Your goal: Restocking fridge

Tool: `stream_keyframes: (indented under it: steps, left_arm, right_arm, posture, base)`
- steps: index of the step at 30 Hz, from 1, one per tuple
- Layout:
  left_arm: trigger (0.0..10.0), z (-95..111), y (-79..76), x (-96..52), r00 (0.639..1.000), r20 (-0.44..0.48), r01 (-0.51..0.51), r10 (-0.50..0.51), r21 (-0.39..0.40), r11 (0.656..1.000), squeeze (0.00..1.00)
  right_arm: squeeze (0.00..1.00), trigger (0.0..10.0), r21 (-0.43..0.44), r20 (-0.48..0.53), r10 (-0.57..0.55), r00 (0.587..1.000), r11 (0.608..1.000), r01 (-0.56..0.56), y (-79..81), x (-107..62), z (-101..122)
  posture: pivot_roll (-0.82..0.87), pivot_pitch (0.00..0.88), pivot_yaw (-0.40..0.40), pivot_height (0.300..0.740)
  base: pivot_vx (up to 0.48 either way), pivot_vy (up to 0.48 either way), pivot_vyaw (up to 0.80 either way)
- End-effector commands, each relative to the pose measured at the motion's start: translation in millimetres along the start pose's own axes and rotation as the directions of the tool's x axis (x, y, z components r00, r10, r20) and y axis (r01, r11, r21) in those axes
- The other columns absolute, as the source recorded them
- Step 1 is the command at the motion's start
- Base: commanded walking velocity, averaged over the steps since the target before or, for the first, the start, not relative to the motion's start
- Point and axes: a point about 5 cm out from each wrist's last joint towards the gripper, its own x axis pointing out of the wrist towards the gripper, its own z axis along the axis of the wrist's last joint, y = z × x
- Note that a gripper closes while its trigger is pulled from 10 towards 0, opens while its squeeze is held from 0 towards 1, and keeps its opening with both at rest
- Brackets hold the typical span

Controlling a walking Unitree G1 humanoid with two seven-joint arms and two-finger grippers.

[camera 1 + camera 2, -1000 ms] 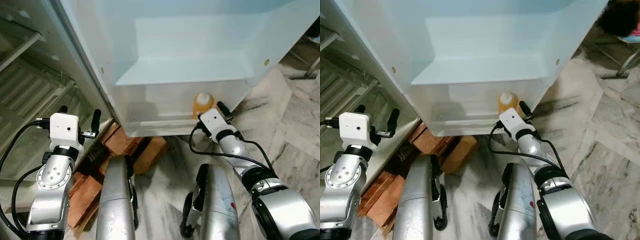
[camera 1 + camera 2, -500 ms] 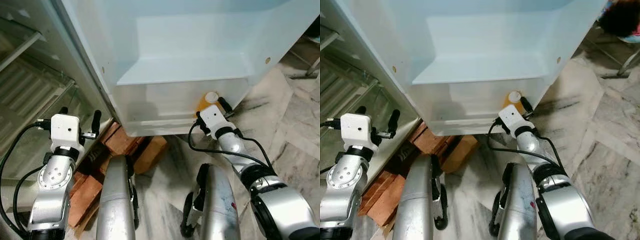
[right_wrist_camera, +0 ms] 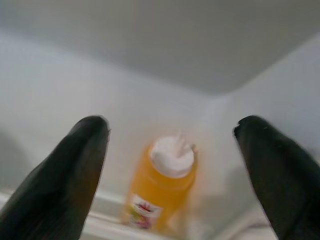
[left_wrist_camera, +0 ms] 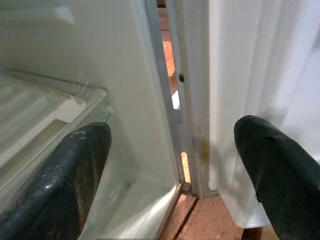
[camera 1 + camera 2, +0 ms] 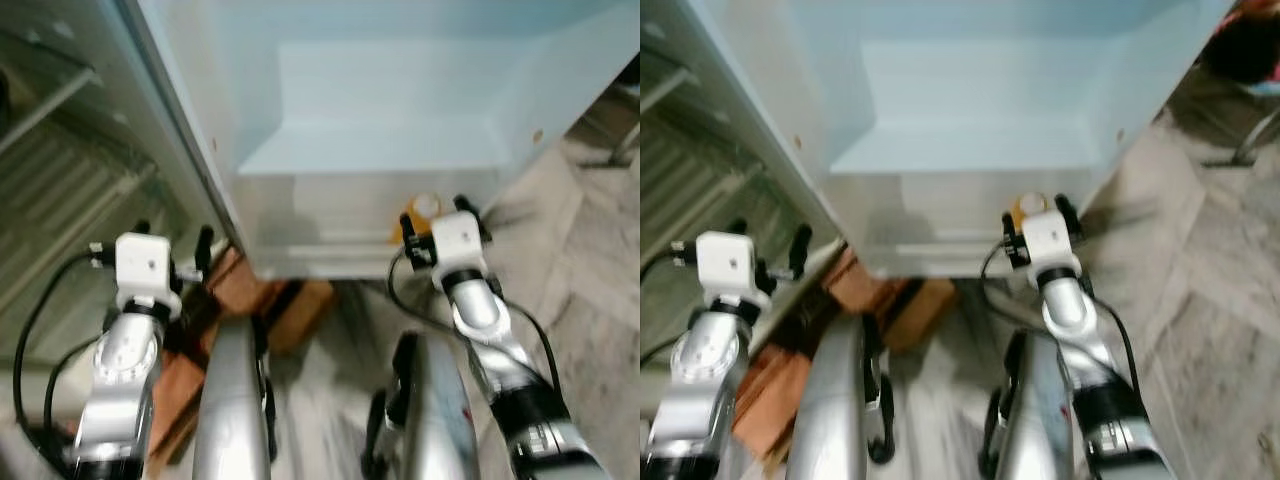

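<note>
Right gripper (image 5: 437,208), two long black fingers spread wide and holding nothing, poised just outside the front wall of the translucent white door-shelf bin (image 5: 330,210) at the foot of the open fridge door. Between and beyond its fingers (image 3: 65,170) in the right wrist view stands the task's thing, a small orange plastic bottle with a white cap (image 3: 162,182), upright inside the bin at its right-hand corner, apart from both fingers. The bottle is judged already stocked: it rests on the bin floor against the corner, where the front wall keeps it from tipping when the door swings.

Left gripper (image 5: 170,232), fingers likewise parted and empty, hangs low beside the hinge side of the door. Its wrist view looks past its fingers (image 4: 60,180) at the gap between the pale door edge and the white fridge cabinet (image 4: 125,90), with a ribbed clear glass shelf (image 4: 40,110) inside.

Below the door lie reddish-brown bricks (image 5: 275,300), apparently propping the fridge off the grey marble floor (image 5: 590,270). Both head views are motion-blurred.
</note>
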Motion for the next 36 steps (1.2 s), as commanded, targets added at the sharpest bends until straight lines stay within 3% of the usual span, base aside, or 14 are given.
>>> stream_keyframes:
  steps: [1, 2, 6, 15, 18, 20, 23, 32, 36]
  left_arm:
    - [10.0, -3.8, -2.1, -1.8, 1.000, -0.008, 0.013, -0.013, 0.004, 1.000, 0.00]
    - [10.0, -4.3, -2.2, -1.6, 1.000, -0.008, 0.014, -0.014, 0.004, 1.000, 0.00]
    - [10.0, -6.2, -2.5, -1.2, 1.000, -0.011, 0.024, -0.024, 0.003, 1.000, 0.00]
    - [10.0, -16.8, -15.7, -4.6, 0.997, -0.054, 0.059, -0.059, -0.003, 0.998, 0.00]
    - [10.0, -17.6, -19.3, -2.9, 0.997, -0.047, 0.057, -0.057, -0.002, 0.998, 0.00]
    - [10.0, -18.1, -16.6, -1.5, 0.999, -0.041, 0.027, -0.028, -0.008, 1.000, 0.00]
    - [10.0, -18.5, -14.9, -1.7, 0.999, -0.039, 0.008, -0.008, -0.012, 1.000, 0.00]
    - [10.0, -33.0, -9.4, -19.3, 0.996, -0.091, -0.005, 0.006, 0.003, 1.000, 0.00]
    - [10.0, -31.7, -13.8, -14.9, 0.997, -0.080, -0.007, 0.006, -0.008, 1.000, 0.00]
  right_arm:
    - [0.44, 10.0, 0.100, 0.038, 0.007, 0.999, 0.995, -0.010, -4.6, -8.8, 7.9]
    - [0.00, 10.0, 0.117, 0.050, 0.023, 0.998, 0.993, -0.029, -2.2, -14.1, 10.1]
    - [0.00, 10.0, 0.138, 0.052, 0.056, 0.997, 0.988, -0.063, 3.8, -28.3, 16.5]
    - [0.00, 10.0, 0.181, -0.052, 0.177, 0.983, 0.970, -0.165, 36.4, -78.2, 6.1]
    - [0.00, 10.0, 0.203, -0.084, 0.122, 0.989, 0.974, -0.103, 34.4, -80.9, 2.8]
    - [0.00, 10.0, 0.131, -0.064, 0.124, 0.990, 0.985, -0.115, 35.4, -76.8, 4.5]
    - [0.00, 10.0, 0.178, -0.052, 0.090, 0.995, 0.981, -0.080, 34.0, -74.8, 5.2]
    - [0.00, 10.0, 0.195, -0.149, -0.006, 0.989, 0.980, 0.036, 25.6, -87.4, -11.7]
    - [0.00, 10.0, 0.185, -0.144, -0.004, 0.990, 0.982, 0.031, 25.7, -84.5, -12.9]
  posture:
    - [0.05, 0.108, -0.015, 0.560]
    - [0.04, 0.100, -0.010, 0.560]
    - [0.03, 0.087, -0.004, 0.560]
    - [0.01, 0.036, 0.011, 0.560]
    - [0.01, 0.007, 0.002, 0.560]
    - [0.02, 0.000, -0.006, 0.560]
    - [0.02, 0.000, -0.008, 0.560]
    - [0.01, 0.000, 0.000, 0.617]
    - [0.02, 0.000, -0.010, 0.637]
  base:
    - [0.000, 0.000, 0.00]
    - [0.000, 0.000, 0.00]
    - [0.000, 0.000, 0.00]
    - [0.000, 0.000, 0.00]
    - [0.000, 0.000, 0.00]
    - [0.000, 0.000, 0.00]
    - [0.000, 0.000, 0.00]
    - [0.000, 0.000, 0.00]
    - [0.000, 0.000, 0.00]
